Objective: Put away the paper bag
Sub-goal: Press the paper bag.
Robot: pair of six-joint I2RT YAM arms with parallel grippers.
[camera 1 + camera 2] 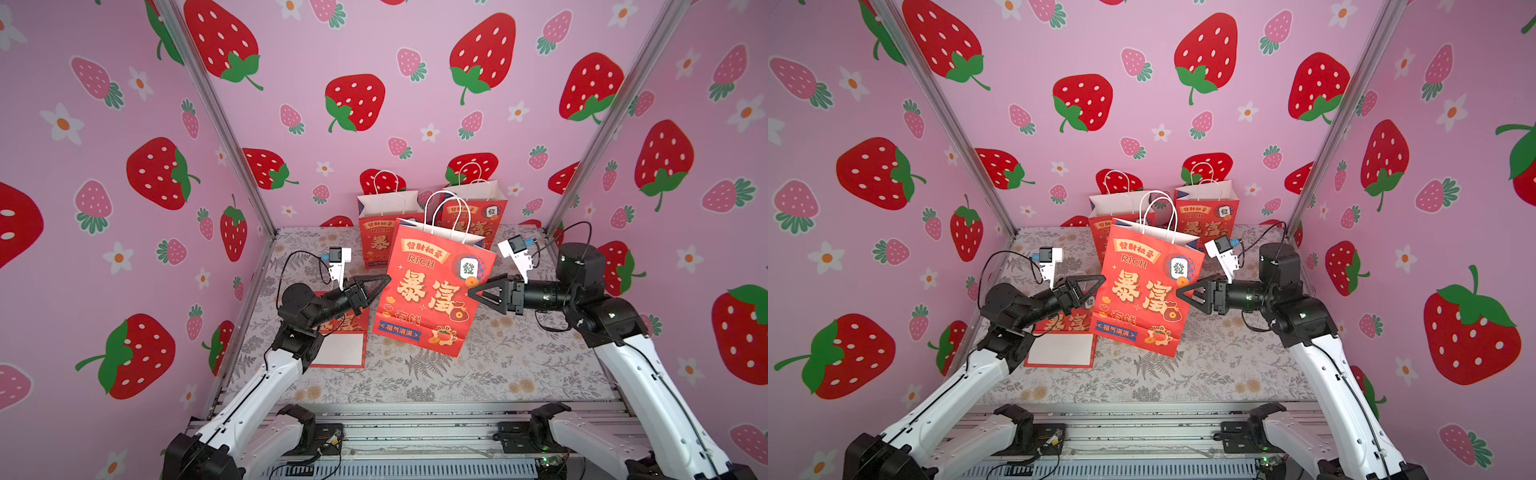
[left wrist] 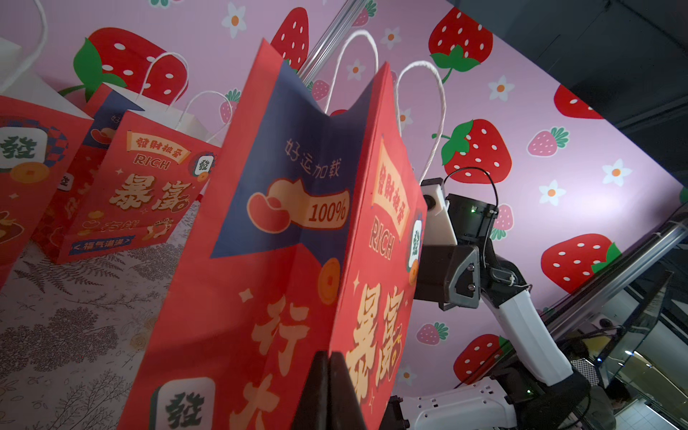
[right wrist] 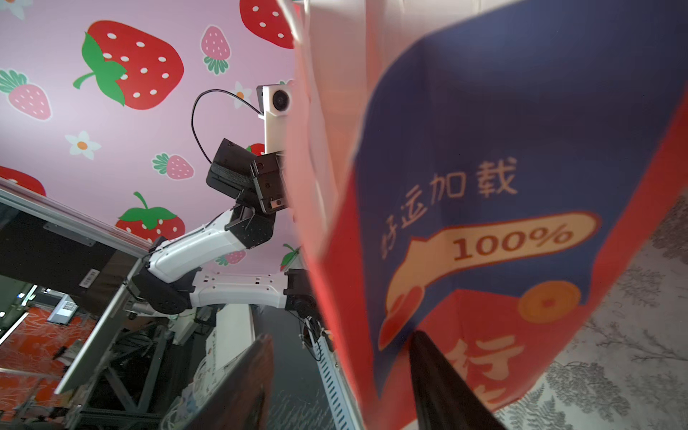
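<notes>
A red paper bag with white cord handles stands slightly tilted in the middle of the floral table in both top views. My left gripper is shut, its tips pinched on the bag's left front corner edge; the left wrist view shows the closed tips meeting on that fold. My right gripper is at the bag's right side and open. In the right wrist view it straddles the bag's edge: one finger lies against the blue-and-red side panel, the other stands apart on the front side.
Two more red bags stand upright against the back wall behind the held one. A flattened bag lies on the table under my left arm. Strawberry-patterned walls close in the left, back and right sides.
</notes>
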